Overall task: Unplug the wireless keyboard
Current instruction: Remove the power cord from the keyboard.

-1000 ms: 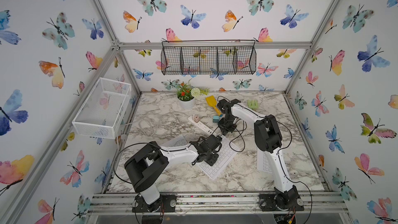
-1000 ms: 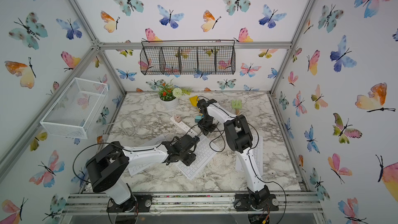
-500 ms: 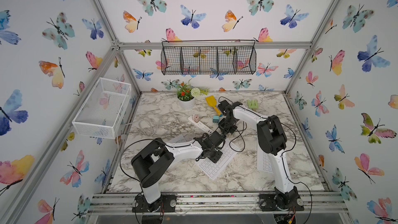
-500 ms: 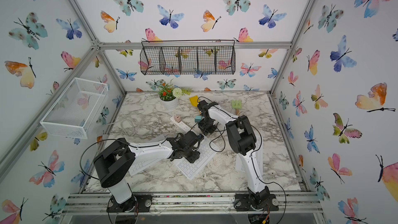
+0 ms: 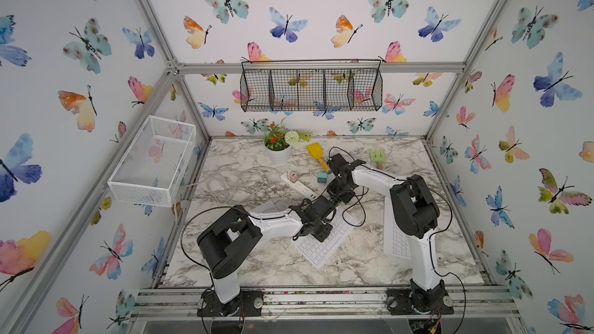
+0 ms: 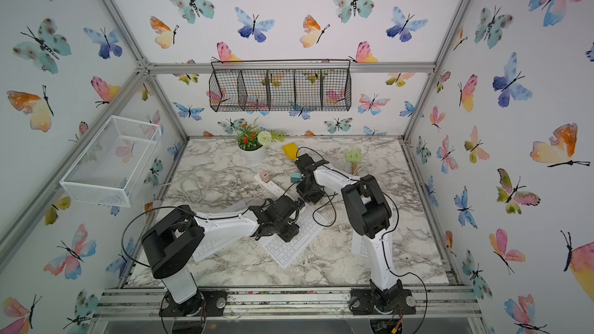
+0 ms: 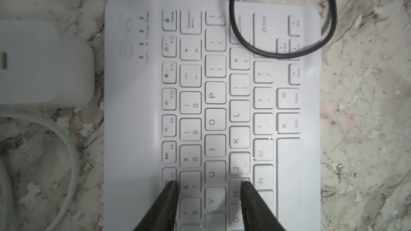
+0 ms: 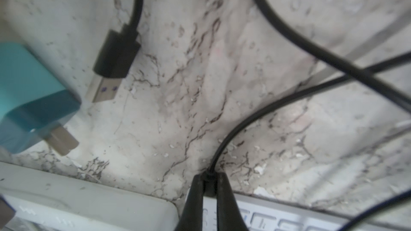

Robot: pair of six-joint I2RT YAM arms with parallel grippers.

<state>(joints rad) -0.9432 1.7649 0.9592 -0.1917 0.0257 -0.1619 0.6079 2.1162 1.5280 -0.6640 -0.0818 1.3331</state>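
On the tabletop (image 5: 353,265), the left end effector (image 7: 209,184), parted and empty, has edged farther along the keyboard (image 7: 133,107); the right end effector (image 8: 209,176) pinches the cable plug (image 8: 209,187) beside a power strip (image 8: 89,205).

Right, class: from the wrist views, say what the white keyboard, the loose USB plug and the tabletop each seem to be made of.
Wireless keyboard: matte white plastic, soft even sheen.
USB plug: bare silvery metal tip, black moulded plastic housing.
Tabletop: marble-patterned, probably a printed film, since white flecks look chipped off.
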